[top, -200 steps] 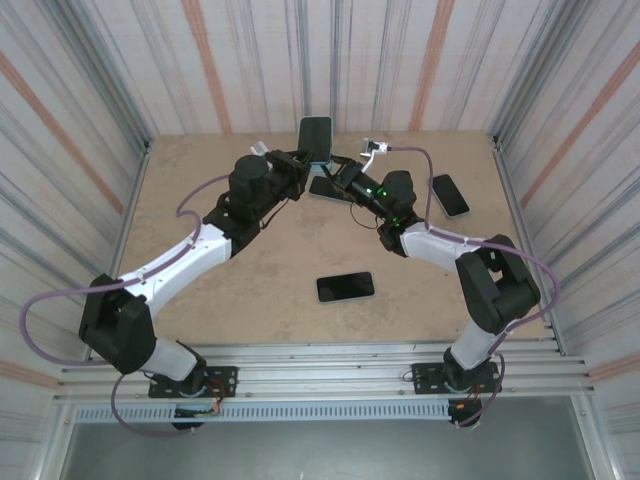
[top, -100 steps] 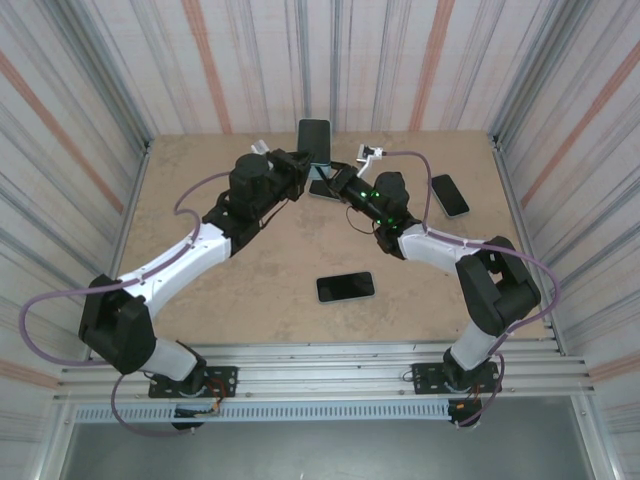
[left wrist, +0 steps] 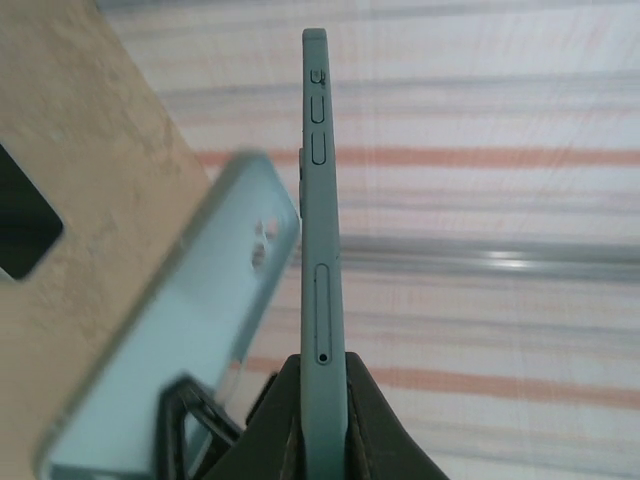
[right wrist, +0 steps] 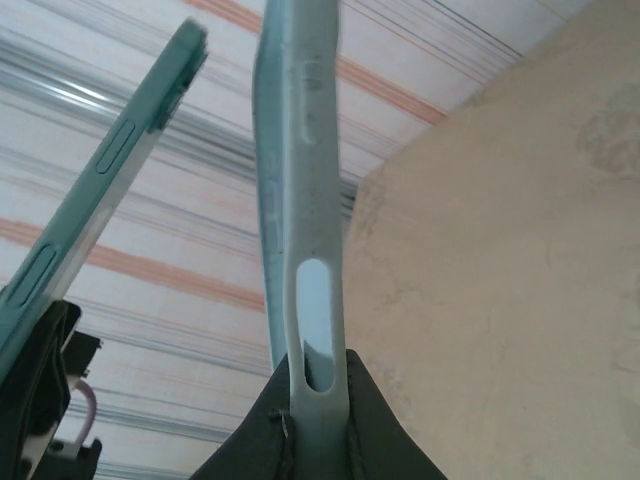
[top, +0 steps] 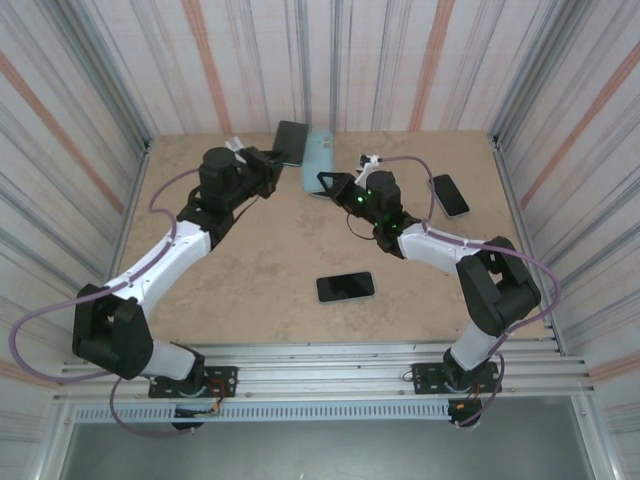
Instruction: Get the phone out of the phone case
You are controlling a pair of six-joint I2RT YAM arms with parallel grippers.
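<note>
Grey-green edge in my grip: my left pincer is clamped tight on the phone by one short end, its long axis running straight out from the jaws, side buttons toward the far tip. My right pincer pinches the pale blue phone case the same way, by its port end. Case stands empty, just beside the phone with a gap between them, both above the far part of the table.

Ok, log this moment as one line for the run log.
left jaws: shut on phone | right jaws: shut on phone case | phone: out of case, beside it
</note>
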